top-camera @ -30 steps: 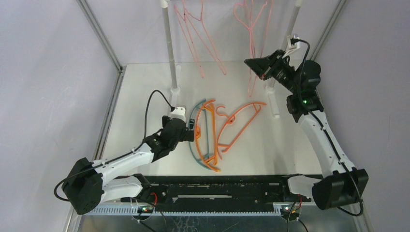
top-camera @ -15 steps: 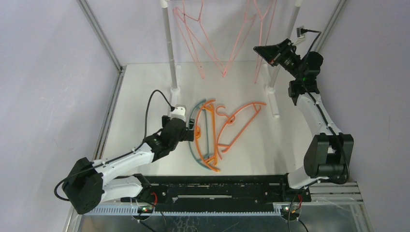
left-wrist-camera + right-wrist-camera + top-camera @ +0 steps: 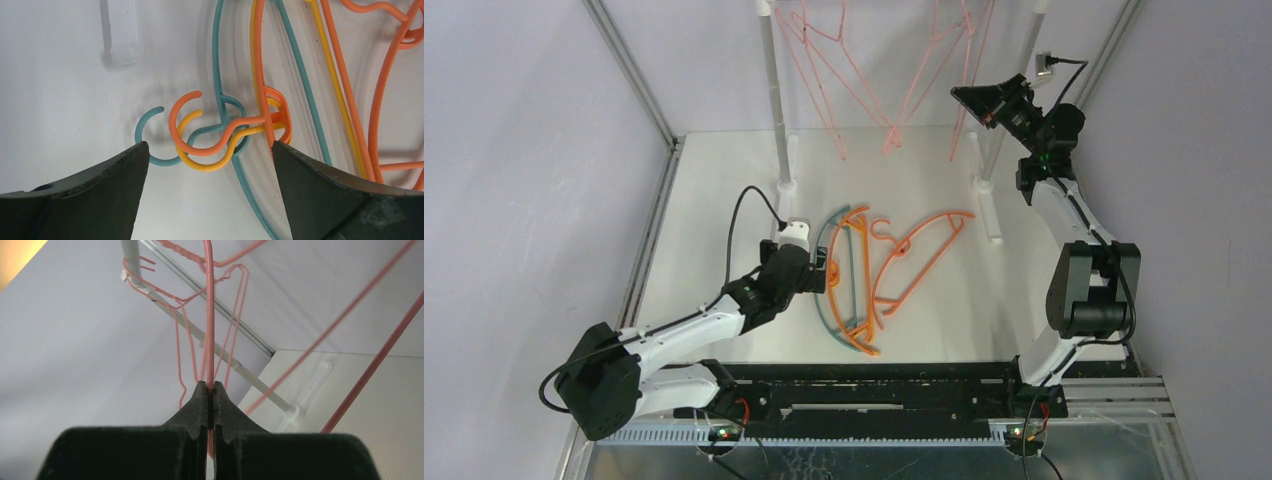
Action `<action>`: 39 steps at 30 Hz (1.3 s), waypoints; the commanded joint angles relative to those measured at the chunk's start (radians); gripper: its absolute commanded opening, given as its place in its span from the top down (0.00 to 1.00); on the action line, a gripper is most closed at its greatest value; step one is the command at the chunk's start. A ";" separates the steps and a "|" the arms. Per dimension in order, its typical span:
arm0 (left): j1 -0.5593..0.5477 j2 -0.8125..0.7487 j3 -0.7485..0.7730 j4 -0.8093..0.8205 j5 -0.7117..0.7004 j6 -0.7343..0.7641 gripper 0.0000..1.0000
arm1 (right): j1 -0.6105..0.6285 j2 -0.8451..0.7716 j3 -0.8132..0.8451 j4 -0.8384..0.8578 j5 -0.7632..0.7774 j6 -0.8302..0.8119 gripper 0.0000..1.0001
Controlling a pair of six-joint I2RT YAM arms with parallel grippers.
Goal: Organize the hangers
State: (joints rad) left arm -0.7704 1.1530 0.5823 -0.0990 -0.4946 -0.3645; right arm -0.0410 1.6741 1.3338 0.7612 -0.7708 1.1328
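The left gripper (image 3: 820, 272) sits low at 9 o'clock of the pile on the table (image 3: 714, 200), fingers spread wide and grasping nothing. In its wrist view the stacked hooks of the teal hanger (image 3: 218, 60), an orange hanger (image 3: 259, 60) and a yellow hanger (image 3: 327, 60) lie between the jaws, untouched. Bare table runs from that gripper out to the edge at 9 o'clock; a rack post (image 3: 774, 110) stands at 12 o'clock of it.

These three hangers lie flat, long bars running 12 to 6, hooks pointing to 9 o'clock. A second orange hanger (image 3: 944, 216) slants from 2 to 7 o'clock, its upper tip near the far post's foot.

The right gripper (image 3: 958, 93) is high at 1 o'clock, clenched on a pink wire hanger (image 3: 208, 315) — the wire runs upright through the closed pads.

Against a second ago, the right arm has folded back. The held hanger, which then hung farther out, now sits among the other pink hangers (image 3: 824, 75) under the rack. The left arm and the pile have not shifted.
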 commanded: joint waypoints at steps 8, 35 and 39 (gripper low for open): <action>-0.007 -0.015 0.031 0.021 -0.019 0.015 0.03 | 0.132 0.023 0.073 -0.134 0.066 -0.156 1.00; -0.006 -0.057 0.009 0.045 -0.001 0.029 0.03 | 0.430 0.332 0.538 -0.541 0.089 -0.359 1.00; -0.006 -0.056 0.010 0.050 0.002 0.030 0.03 | 0.473 0.385 0.638 -0.635 0.086 -0.411 1.00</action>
State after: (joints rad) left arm -0.7704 1.1088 0.5823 -0.0898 -0.4931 -0.3561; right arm 0.3775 2.0129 1.8847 0.2733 -0.6628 0.7998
